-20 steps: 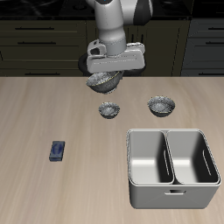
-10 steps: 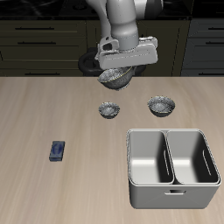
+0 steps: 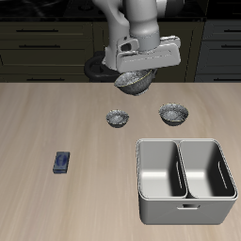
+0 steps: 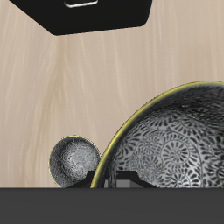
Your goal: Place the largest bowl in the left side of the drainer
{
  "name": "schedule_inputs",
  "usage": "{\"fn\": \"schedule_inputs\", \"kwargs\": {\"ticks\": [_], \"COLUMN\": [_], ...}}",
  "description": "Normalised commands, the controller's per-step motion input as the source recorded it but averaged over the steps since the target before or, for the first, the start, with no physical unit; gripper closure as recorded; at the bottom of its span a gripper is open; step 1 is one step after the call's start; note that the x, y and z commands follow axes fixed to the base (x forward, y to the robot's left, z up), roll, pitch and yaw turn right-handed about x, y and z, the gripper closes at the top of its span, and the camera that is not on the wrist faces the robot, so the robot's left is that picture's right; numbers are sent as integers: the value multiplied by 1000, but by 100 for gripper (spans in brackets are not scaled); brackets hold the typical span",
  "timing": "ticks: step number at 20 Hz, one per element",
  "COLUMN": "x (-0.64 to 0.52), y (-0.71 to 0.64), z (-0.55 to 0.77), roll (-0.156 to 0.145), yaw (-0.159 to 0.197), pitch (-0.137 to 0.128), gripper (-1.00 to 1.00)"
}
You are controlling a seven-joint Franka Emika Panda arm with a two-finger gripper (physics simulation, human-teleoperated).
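Observation:
The largest bowl (image 3: 136,83), grey and speckled with a dark patterned inside (image 4: 171,140), hangs in the air above the back of the table. My gripper (image 3: 137,68) is shut on its rim and its fingertips show on either side of the rim in the wrist view. The drainer (image 3: 184,179), a grey metal tub with two deep compartments, stands near the table's front edge. In the wrist view the drainer (image 4: 92,16) shows only as a dark block beyond bare wood.
The smallest bowl (image 3: 117,118) and the medium bowl (image 3: 173,114) rest on the table between the held bowl and the drainer. One small bowl (image 4: 74,161) shows beside the held bowl in the wrist view. A small blue object (image 3: 62,162) lies apart, nearer the front edge.
The arm has carried the bowl sideways, from above the smallest bowl towards the medium bowl's side, at about the same height. The bowls on the table have not moved.

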Motion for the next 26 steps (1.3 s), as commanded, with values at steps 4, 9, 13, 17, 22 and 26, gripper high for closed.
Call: {"fn": "schedule_inputs", "kwargs": {"ticks": [4,9,13,17,22,26], "x": [77,161,84,201,205,213], "y": [208,343,217,169,118,95], "z": [136,219,113,71,117,196], "roll": [-12,-21,-12,-33,-18,-13], "yaw": [3,9,7,0,-5,-9], "pitch": [-22,-34,-23,-2,-2,-10], "gripper": [100,100,100,100,100,100]}}
